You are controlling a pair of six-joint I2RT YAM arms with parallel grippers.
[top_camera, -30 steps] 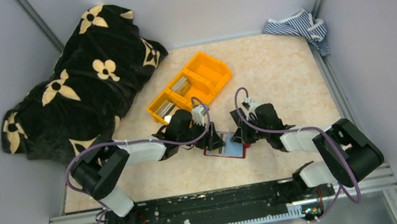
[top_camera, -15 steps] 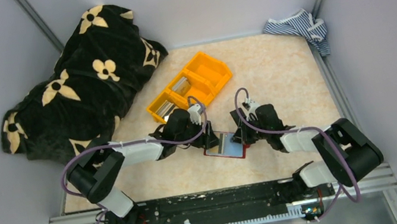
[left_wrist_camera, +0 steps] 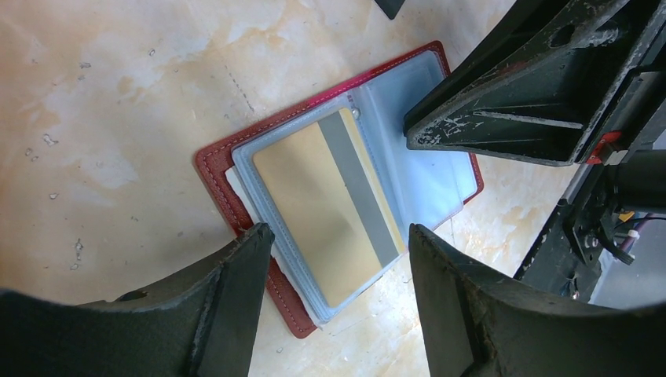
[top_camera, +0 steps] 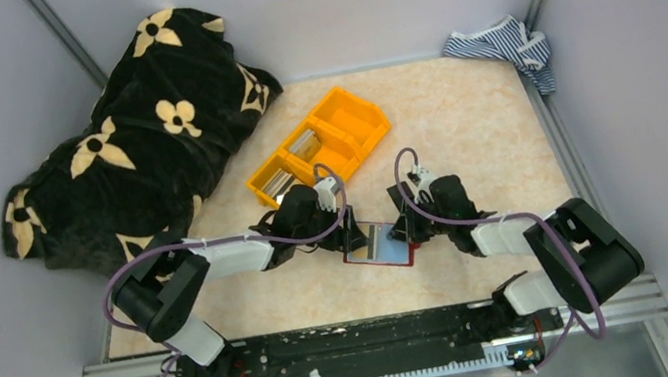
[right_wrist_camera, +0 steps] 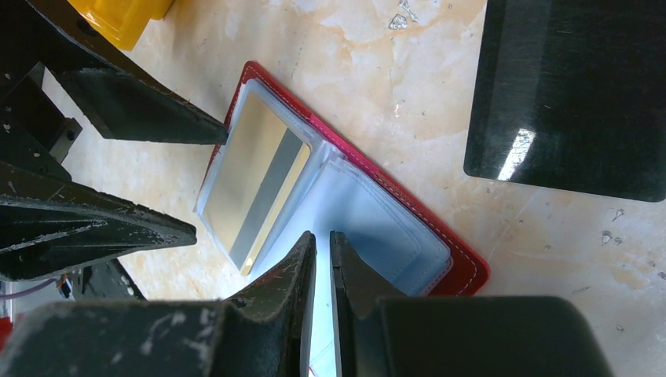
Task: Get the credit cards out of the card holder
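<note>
The card holder (top_camera: 377,244) lies open and flat on the table (top_camera: 462,128), between the two grippers, with its dark red cover down and its pale blue pocket leaves up. In its left half a beige card (left_wrist_camera: 326,212) with a grey stripe sits inside a clear pocket, and its end reaches almost to the holder's outer edge. The right half shows only pale blue pockets.

The left gripper (left_wrist_camera: 339,236) hangs over the holder's left half with its jaws spread wide, one finger to either side of the beige card's end. I cannot tell whether the fingertips touch the holder. The right gripper (right_wrist_camera: 322,239) stands over the holder's right half. Its jaws are pressed almost together, and the pale blue holder beneath shows as a bright sliver between them.

A dark card (right_wrist_camera: 569,94), glossy and flat, lies on the table near the holder's right half, apart from it. Beyond the holder and a little to its left stands an orange bin (top_camera: 364,118) with three compartments, two of which hold silver-grey cards (top_camera: 303,143). Farther left of the holder a black blanket (top_camera: 128,130) with beige flowers is heaped against the wall. Well beyond the holder, at the far right corner, lies a striped cloth (top_camera: 500,46).
</note>
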